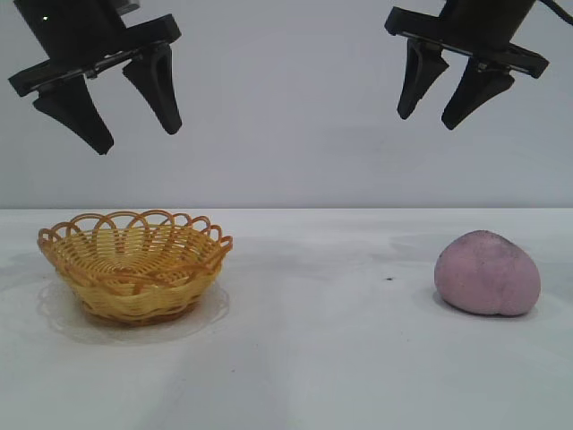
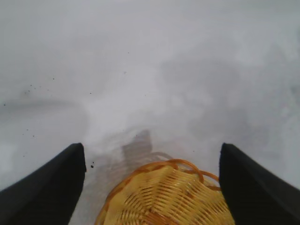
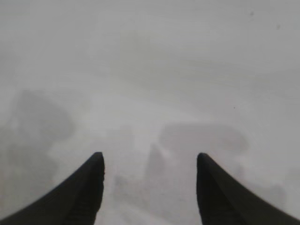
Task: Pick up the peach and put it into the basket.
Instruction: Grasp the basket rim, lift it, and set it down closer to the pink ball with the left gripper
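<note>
The peach (image 1: 488,273), a dull pinkish-purple lump, lies on the white table at the right. The basket (image 1: 134,262), yellow wicker with an orange looped rim, stands at the left and is empty. My left gripper (image 1: 139,139) hangs open high above the basket; the basket's rim (image 2: 164,168) shows between its fingers in the left wrist view. My right gripper (image 1: 425,121) hangs open high above the table, above and slightly left of the peach. The right wrist view shows only bare table between its open fingers (image 3: 89,187); the peach is out of that view.
The white table (image 1: 313,340) runs between basket and peach, with a small dark speck (image 1: 389,279) left of the peach. A plain grey wall stands behind.
</note>
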Tool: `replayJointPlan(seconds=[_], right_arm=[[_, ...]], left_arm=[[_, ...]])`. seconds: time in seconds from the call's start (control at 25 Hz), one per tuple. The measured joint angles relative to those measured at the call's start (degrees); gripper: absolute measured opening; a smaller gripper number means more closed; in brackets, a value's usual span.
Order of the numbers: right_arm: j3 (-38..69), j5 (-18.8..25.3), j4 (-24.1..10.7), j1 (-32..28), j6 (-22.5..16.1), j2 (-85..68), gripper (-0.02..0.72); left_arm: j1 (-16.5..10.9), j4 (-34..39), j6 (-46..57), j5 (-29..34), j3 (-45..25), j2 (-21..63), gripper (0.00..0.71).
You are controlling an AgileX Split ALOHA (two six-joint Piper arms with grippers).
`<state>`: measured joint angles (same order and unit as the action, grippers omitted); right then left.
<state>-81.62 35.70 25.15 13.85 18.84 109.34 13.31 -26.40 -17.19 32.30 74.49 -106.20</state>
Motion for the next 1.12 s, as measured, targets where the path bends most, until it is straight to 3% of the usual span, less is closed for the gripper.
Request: replayJointPlan(seconds=[0.72, 0.92, 1.12], right_arm=[[0.00, 0.00, -0.02, 0.00, 0.00, 0.00, 0.378], [0.00, 0.00, -0.02, 0.00, 0.00, 0.00, 0.378], [0.00, 0.00, -0.12, 0.00, 0.00, 0.00, 0.378]], left_arm=[[0.00, 0.51, -1.25, 1.06, 0.00, 0.00, 0.517], [0.00, 3.63, -7.47, 7.20, 1.65, -0.21, 0.517], [0.00, 9.83, -9.69, 19.19, 9.13, -3.09, 0.517]])
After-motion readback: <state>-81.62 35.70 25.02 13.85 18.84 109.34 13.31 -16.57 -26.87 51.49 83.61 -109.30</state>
